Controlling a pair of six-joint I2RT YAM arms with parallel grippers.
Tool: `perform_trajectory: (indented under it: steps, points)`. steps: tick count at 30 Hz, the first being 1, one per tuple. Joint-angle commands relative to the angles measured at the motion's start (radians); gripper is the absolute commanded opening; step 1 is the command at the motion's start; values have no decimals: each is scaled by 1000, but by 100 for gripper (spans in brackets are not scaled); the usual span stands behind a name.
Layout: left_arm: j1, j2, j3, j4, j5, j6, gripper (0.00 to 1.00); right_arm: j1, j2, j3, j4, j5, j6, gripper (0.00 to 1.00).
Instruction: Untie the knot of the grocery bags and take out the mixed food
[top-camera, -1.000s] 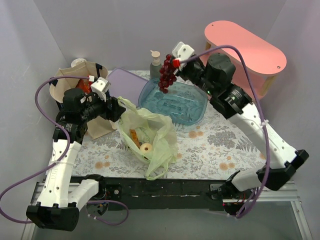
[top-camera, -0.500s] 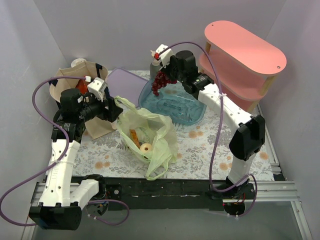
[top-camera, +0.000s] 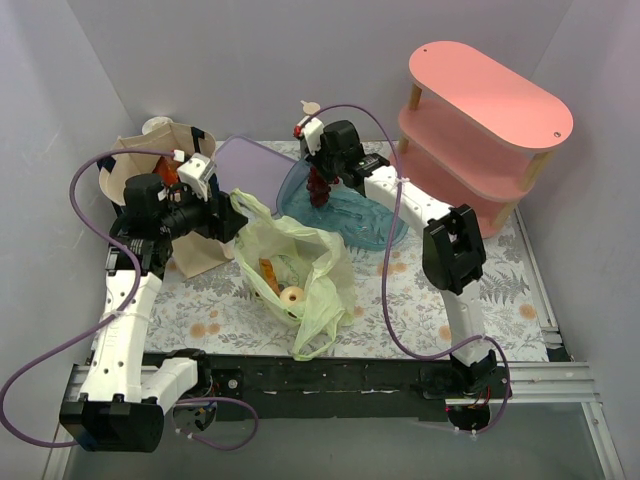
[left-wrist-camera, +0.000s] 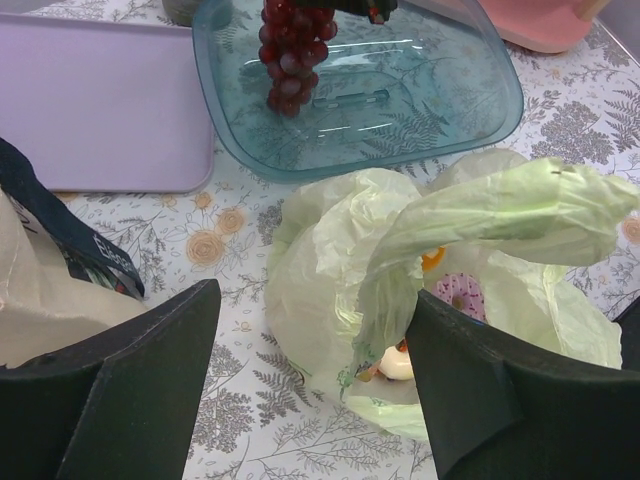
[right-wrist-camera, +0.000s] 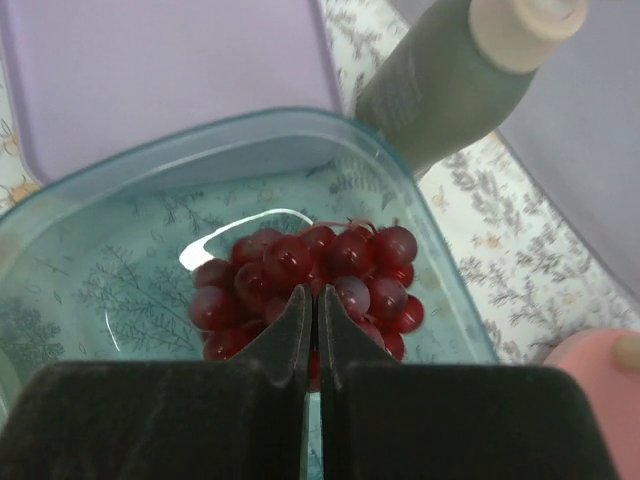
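Observation:
My right gripper (top-camera: 320, 165) (right-wrist-camera: 312, 295) is shut on the stem of a bunch of dark red grapes (top-camera: 318, 190) (right-wrist-camera: 330, 262). It holds them low over the left part of the clear blue tray (top-camera: 375, 222) (right-wrist-camera: 90, 290). The grapes also show in the left wrist view (left-wrist-camera: 292, 50). The pale-green plastic bag (top-camera: 318, 262) (left-wrist-camera: 330, 250) lies open at mid-table; no tied knot shows. A loose handle strip (left-wrist-camera: 500, 205) hangs between the fingers of my open left gripper (top-camera: 233, 215) (left-wrist-camera: 315, 295). Inside are a pink donut (left-wrist-camera: 460, 297) and a cream round piece (top-camera: 292, 296). The beige canvas tote (top-camera: 135, 165) stands at the left.
A lilac board (top-camera: 255, 162) (left-wrist-camera: 100, 100) lies left of the tray. A pump bottle (right-wrist-camera: 450, 70) stands behind the tray. A pink three-tier shelf (top-camera: 485, 105) stands at the back right. The tote's navy handle (left-wrist-camera: 80, 245) is by my left finger.
My right arm swung left and down, carrying the grapes from high above the tray's far edge to low over its left part. The left arm barely moved.

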Motion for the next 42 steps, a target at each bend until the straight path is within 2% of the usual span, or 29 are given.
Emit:
perform_trajectory:
  steps: [1, 6, 12, 14, 15, 16, 19, 22, 24, 27, 28, 31, 32, 34, 35, 38, 39, 40, 41, 42]
  points:
    - [7, 2, 17, 8, 26, -9, 72, -10, -2, 33, 9, 27, 37, 1]
    - [7, -3, 5, 9, 46, -18, 72, -62, -30, -57, -16, 107, 49, 1]
    - [7, -12, -29, 21, 58, -31, 72, -96, -120, -195, -74, 66, 79, 1]
    - [7, -15, -35, 35, 61, -41, 72, -94, -145, -215, -93, 43, 86, 21]
    - [7, -15, -41, 37, 64, -46, 72, -96, -153, -222, -96, 37, 97, 27]
    - [7, -14, -41, 41, 64, -51, 72, -96, -162, -222, -94, 32, 102, 41]
    - [7, -18, -43, 43, 73, -57, 72, -96, -206, -181, -100, 9, 105, 51]
    - [7, -29, -49, 40, 76, -58, 72, -96, -293, -133, -119, -33, 126, 52]
    - [7, -34, -53, 35, 81, -60, 72, -87, -346, -134, -114, -158, 134, 53]
    - [7, -41, -67, 34, 90, -64, 71, -28, -473, -203, -88, -299, 108, 44]
    - [7, -41, -69, 34, 98, -69, 70, -6, -537, -228, -88, -348, 91, 36]
    - [7, -35, -75, 41, 128, -77, 61, 132, -651, -367, -97, -500, -25, 26]
    - [7, -34, -75, 41, 139, -78, 51, 221, -674, -402, -106, -555, -127, 25]
    - [7, -23, -69, 43, 182, -77, 42, 316, -725, -516, -114, -540, -220, 19]
    - [7, -20, -67, 44, 197, -80, 33, 405, -731, -547, -111, -473, -246, 17]
    - [7, -11, -61, 41, 246, -83, 18, 508, -699, -665, -44, -290, -261, 13]
    - [7, -12, -62, 41, 253, -84, 2, 515, -693, -698, -4, -251, -232, 13]
    - [7, -11, -67, 40, 253, -87, 0, 521, -685, -781, 39, -206, -225, 13]
    - [7, -17, -70, 40, 253, -92, 0, 533, -680, -817, 127, -104, -224, 14]
    - [7, -18, -73, 40, 253, -89, 0, 533, -673, -844, 151, -67, -221, 14]
